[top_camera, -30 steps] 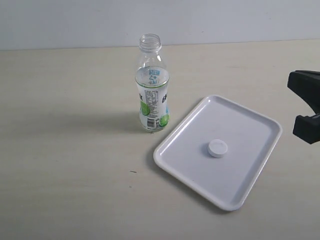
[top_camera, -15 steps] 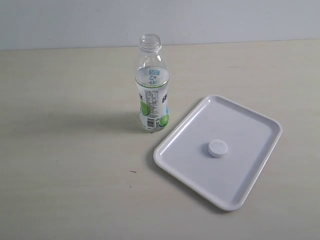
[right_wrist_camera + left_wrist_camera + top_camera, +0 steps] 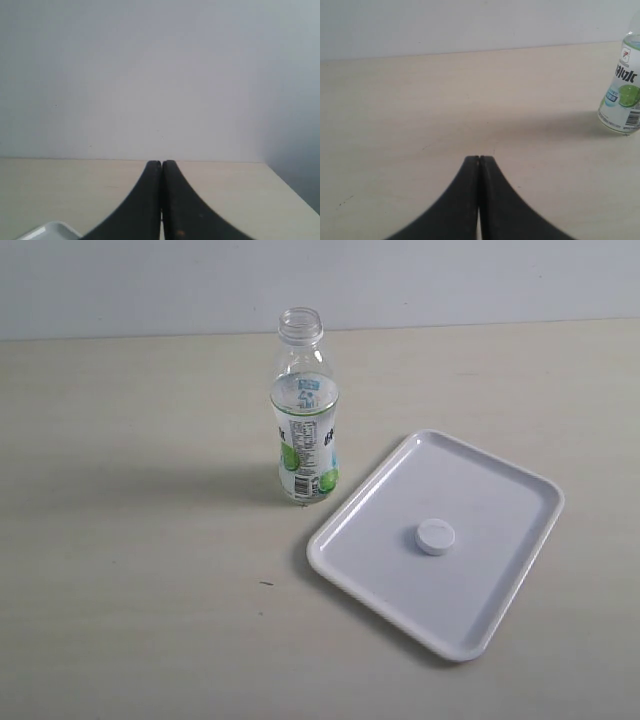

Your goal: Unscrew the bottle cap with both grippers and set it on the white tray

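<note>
The bottle (image 3: 303, 410) stands upright on the table with its neck open, label showing limes and a barcode. The white bottle cap (image 3: 436, 536) lies in the middle of the white tray (image 3: 500, 600), to the right of the bottle. Neither gripper shows in the exterior view. In the left wrist view my left gripper (image 3: 479, 159) is shut on nothing, well away from the bottle (image 3: 622, 95) at the frame's edge. In the right wrist view my right gripper (image 3: 161, 163) is shut on nothing, with a corner of the tray (image 3: 50, 230) below it.
The pale table (image 3: 130, 540) spreads around the bottle and tray, ending at a light wall (image 3: 450, 280) behind. In the right wrist view the table edge (image 3: 287, 187) falls away to one side.
The right gripper, seen at the exterior view's right edge one second ago, has gone out of that view. Bottle, cap and tray have not moved.
</note>
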Robot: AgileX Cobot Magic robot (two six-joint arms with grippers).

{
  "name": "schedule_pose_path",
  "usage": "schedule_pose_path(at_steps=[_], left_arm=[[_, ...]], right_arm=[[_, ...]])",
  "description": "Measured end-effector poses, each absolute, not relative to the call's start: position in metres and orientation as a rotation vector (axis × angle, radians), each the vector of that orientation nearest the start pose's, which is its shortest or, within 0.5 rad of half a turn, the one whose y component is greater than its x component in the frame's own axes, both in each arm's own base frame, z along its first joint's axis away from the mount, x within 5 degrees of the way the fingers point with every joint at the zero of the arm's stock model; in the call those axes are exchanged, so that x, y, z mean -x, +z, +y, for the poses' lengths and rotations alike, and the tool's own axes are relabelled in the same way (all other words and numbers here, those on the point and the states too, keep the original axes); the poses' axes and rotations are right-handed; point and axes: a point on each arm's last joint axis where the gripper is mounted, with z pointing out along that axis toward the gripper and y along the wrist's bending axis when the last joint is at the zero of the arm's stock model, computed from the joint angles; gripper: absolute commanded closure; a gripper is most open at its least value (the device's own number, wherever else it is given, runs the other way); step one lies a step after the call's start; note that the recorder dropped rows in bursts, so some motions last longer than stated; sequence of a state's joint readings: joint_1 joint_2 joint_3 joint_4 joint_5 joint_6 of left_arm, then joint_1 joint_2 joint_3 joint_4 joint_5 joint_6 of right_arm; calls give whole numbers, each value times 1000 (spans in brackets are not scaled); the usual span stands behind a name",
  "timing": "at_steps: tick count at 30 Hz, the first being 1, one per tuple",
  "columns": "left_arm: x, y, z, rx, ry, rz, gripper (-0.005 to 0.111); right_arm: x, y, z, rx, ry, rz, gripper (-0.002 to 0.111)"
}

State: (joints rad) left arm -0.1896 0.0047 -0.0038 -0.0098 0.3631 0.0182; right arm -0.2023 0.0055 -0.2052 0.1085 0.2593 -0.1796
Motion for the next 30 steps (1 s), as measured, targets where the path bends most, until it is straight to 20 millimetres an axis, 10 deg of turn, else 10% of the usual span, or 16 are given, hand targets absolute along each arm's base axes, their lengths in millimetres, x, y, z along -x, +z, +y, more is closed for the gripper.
schedule_pose_path(at_steps=[12,30], left_arm=[[-52,181,-10,-186,-129,1842,107],[-52,181,-10,-186,-129,1842,107]], right_arm=[[-54,196,-12,-146,-188,1700,108],[-54,190,-12,-179,-170,1753,108]])
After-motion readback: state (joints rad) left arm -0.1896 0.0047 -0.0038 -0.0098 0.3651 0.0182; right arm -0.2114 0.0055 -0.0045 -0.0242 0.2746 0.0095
